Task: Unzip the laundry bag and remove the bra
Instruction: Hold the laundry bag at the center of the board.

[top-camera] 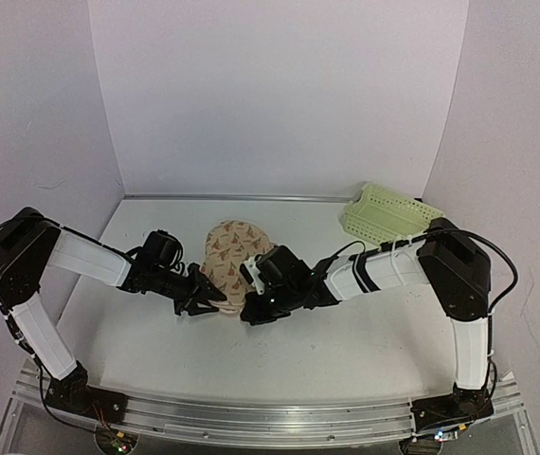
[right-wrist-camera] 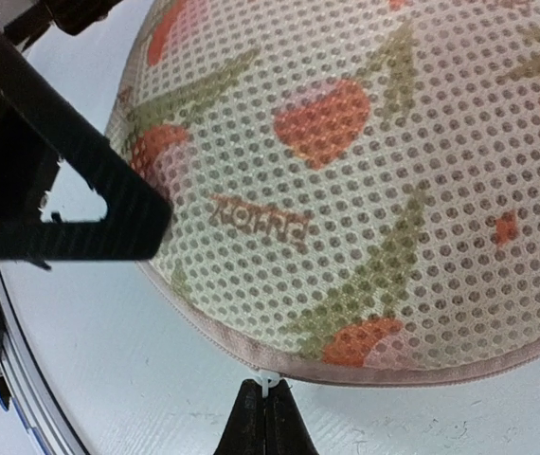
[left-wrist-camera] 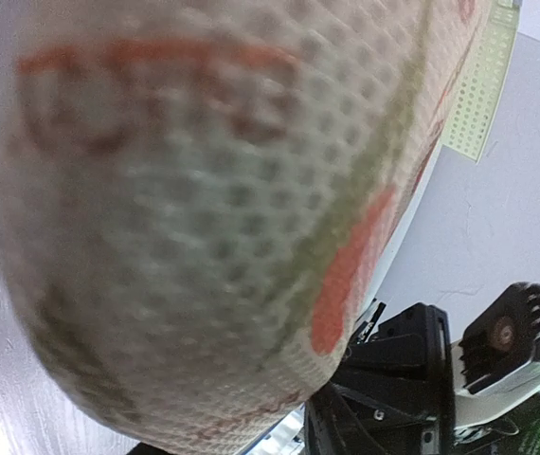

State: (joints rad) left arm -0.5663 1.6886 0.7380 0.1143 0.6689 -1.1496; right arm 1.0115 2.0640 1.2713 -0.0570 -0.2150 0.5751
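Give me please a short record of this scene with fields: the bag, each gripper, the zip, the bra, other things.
laundry bag: flat on the table, between the two grippers
left gripper: at the bag's near left edge; open or shut cannot be told
right gripper: shut, pinching a small white tab at the bag's zip rim, probably the zip pull
zip: closed along the part of the rim that shows
bra: not visible
other: pale-green basket at the far right, apart from the bag

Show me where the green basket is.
In the overhead view the green basket sits in the far right corner, right of the laundry bag.
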